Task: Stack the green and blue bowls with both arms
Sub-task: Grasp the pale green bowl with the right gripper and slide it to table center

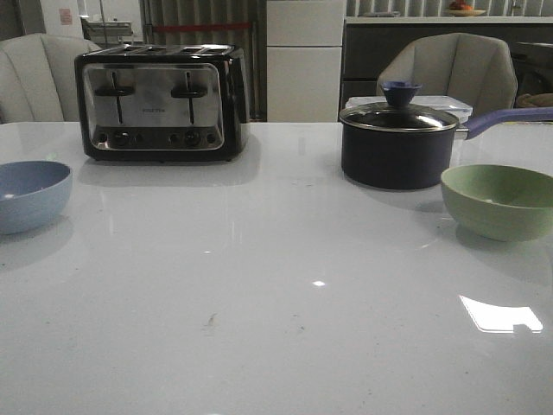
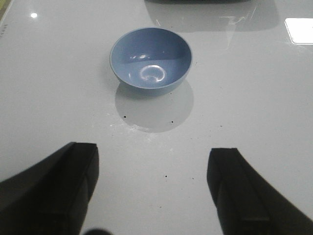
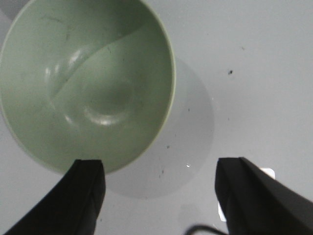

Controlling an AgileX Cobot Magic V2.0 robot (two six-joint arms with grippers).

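The blue bowl (image 1: 30, 194) sits upright and empty at the table's left edge; it also shows in the left wrist view (image 2: 150, 59). My left gripper (image 2: 154, 161) is open and empty above the table, a good way short of that bowl. The green bowl (image 1: 501, 201) sits upright and empty at the right edge; it fills much of the right wrist view (image 3: 88, 83). My right gripper (image 3: 161, 169) is open and empty, close over the green bowl's rim, with one finger (image 3: 85, 191) by the rim. Neither arm shows in the front view.
A black and chrome toaster (image 1: 160, 102) stands at the back left. A dark lidded saucepan (image 1: 399, 145) with a purple handle stands just behind and left of the green bowl. Chairs stand behind the white table (image 1: 276, 328).
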